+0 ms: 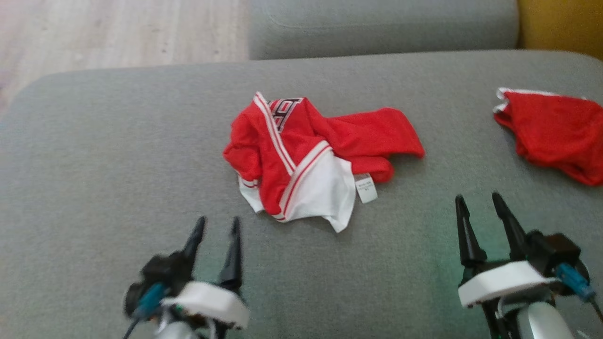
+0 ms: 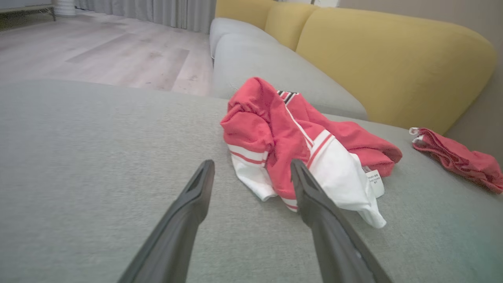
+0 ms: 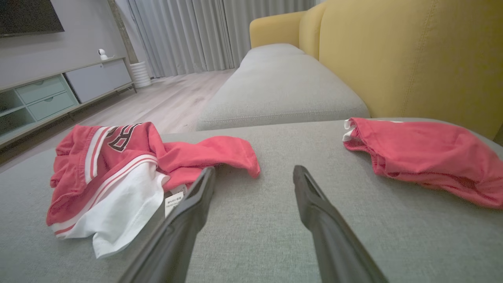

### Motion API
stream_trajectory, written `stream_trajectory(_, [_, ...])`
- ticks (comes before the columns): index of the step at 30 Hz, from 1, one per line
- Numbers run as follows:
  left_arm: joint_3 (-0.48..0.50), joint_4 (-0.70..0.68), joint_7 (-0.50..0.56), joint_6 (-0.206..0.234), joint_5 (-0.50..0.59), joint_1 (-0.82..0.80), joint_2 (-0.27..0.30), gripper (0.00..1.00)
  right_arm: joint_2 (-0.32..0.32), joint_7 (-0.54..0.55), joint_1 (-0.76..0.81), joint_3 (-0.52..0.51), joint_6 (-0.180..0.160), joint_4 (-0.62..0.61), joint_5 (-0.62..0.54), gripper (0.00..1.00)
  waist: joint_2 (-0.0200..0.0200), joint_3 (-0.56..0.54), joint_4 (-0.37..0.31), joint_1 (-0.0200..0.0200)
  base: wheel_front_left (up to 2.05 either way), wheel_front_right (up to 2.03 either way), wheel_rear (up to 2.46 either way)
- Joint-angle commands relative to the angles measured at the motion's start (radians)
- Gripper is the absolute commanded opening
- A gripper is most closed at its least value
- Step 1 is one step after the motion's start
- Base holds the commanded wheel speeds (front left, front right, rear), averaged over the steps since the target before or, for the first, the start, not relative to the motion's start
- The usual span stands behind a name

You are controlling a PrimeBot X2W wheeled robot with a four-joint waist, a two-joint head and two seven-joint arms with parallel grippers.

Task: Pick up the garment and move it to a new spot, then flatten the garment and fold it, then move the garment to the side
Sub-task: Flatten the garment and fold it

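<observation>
Nearest the robot, the left gripper (image 1: 219, 220) with two long dark fingers hovers low over the grey woven-fabric seat cushion (image 1: 94, 165), jaws spread wide and holding nothing. Its fingertips point at the near white hem of the garment and stand just short of it. The right gripper (image 1: 477, 196) is likewise wide open and empty, over bare cushion to the right of the heap and apart from it. Both sit back from the cloth, a ready stance for a first grasp, in my judgement. Next out, about mid-cushion, lies the task's thing: a crumpled red-and-white jersey garment (image 1: 301, 155) with striped trim and dark lettering. It is bunched on itself, the white panel turned toward the robot and one red part trailing off to the right. A small white care label (image 1: 366, 187) sticks out at its near right edge. No part of it looks flat, so I take the pick-up step as not yet begun. The left arm seems better placed to take the hem. Further right, well apart, a second rumpled red cloth piece (image 1: 556, 136) rests by the cushion's edge. Beyond are another grey seat cushion (image 1: 377, 28), a mustard-yellow upholstered backrest (image 2: 393, 70) and the pale wood-plank floor (image 1: 118, 33).
</observation>
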Motion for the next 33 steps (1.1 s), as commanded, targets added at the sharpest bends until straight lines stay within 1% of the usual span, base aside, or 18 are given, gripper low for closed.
stream_trajectory(1, [0.003,-0.002,0.020,-0.013,0.016,-0.080,-0.014,1.00,-0.005,-0.011,-0.054,0.027,-0.001,-0.039,-0.009,1.00,0.0000,0.034,-0.034,-0.0001,0.00,0.00,0.00])
stream_trajectory(4, [-0.031,0.050,0.070,-0.034,0.011,-0.126,-0.041,1.00,-0.005,-0.011,-0.073,0.034,-0.001,-0.043,-0.013,1.00,0.0000,0.064,-0.070,-0.0001,0.00,0.00,0.00])
stream_trajectory(7, [-0.039,0.100,0.098,-0.037,0.004,-0.169,-0.063,1.00,-0.005,-0.013,-0.091,0.045,-0.001,-0.045,-0.013,1.00,0.0000,0.096,-0.108,-0.0001,0.00,0.00,0.00])
stream_trajectory(9, [-0.032,0.133,0.106,-0.030,-0.002,-0.193,-0.073,1.00,-0.005,-0.017,-0.100,0.049,-0.001,-0.044,-0.011,1.00,0.0000,0.114,-0.131,-0.0001,0.00,0.00,0.00])
stream_trajectory(10, [-0.032,0.133,0.106,-0.030,-0.002,-0.193,-0.073,1.00,-0.005,-0.017,-0.100,0.049,-0.001,-0.044,-0.011,1.00,0.0000,0.114,-0.131,-0.0001,0.00,0.00,0.00])
stream_trajectory(14, [-0.012,0.193,0.119,-0.019,-0.017,-0.230,-0.080,1.00,-0.005,-0.025,-0.113,0.051,-0.001,-0.039,-0.009,1.00,0.0000,0.140,-0.170,-0.0001,0.00,0.00,0.00])
stream_trajectory(17, [0.005,0.223,0.121,-0.005,-0.020,-0.249,-0.069,1.00,-0.005,-0.031,-0.116,0.049,-0.001,-0.035,-0.009,1.00,0.0000,0.151,-0.189,-0.0001,0.00,0.00,0.00])
stream_trajectory(19, [0.009,0.237,0.121,-0.005,-0.020,-0.256,-0.063,1.00,-0.005,-0.035,-0.116,0.043,-0.001,-0.033,-0.010,1.00,0.0000,0.155,-0.193,-0.0001,0.00,0.00,0.00])
stream_trajectory(20, [0.011,0.241,0.118,-0.004,-0.020,-0.258,-0.062,0.90,-0.005,-0.037,-0.116,0.041,-0.001,-0.032,-0.010,1.00,0.0000,0.155,-0.194,-0.0001,0.00,0.00,0.00])
stream_trajectory(21, [0.013,0.245,0.116,-0.002,-0.021,-0.259,-0.061,0.65,-0.005,-0.039,-0.115,0.039,-0.001,-0.030,-0.010,1.00,0.0000,0.155,-0.193,-0.0001,0.00,0.00,0.00])
stream_trajectory(23, [0.013,0.252,0.110,0.001,-0.020,-0.259,-0.061,0.25,-0.005,-0.041,-0.113,0.033,-0.001,-0.026,-0.010,1.00,0.0000,0.151,-0.188,-0.0001,0.00,0.00,0.00])
stream_trajectory(24, [0.011,0.255,0.107,0.000,-0.020,-0.258,-0.062,0.09,-0.005,-0.042,-0.112,0.031,-0.001,-0.024,-0.010,1.00,0.0000,0.148,-0.182,-0.0001,0.00,0.00,0.00])
stream_trajectory(25, [0.009,0.256,0.105,-0.002,-0.020,-0.256,-0.063,0.00,-0.005,-0.043,-0.112,0.032,-0.001,-0.023,-0.009,1.00,0.0000,0.145,-0.178,-0.0001,0.00,0.00,0.00])
stream_trajectory(29, [0.000,0.242,0.065,-0.009,-0.011,-0.249,-0.065,0.00,-0.005,-0.044,-0.111,0.036,-0.001,-0.018,-0.009,1.00,0.0000,0.126,-0.151,-0.0001,0.00,0.00,0.00])
stream_trajectory(33, [0.002,0.181,0.014,-0.009,0.001,-0.237,-0.060,0.00,-0.005,-0.042,-0.100,0.035,-0.001,-0.015,-0.010,1.00,0.0000,0.095,-0.114,-0.0001,0.00,0.00,0.00])
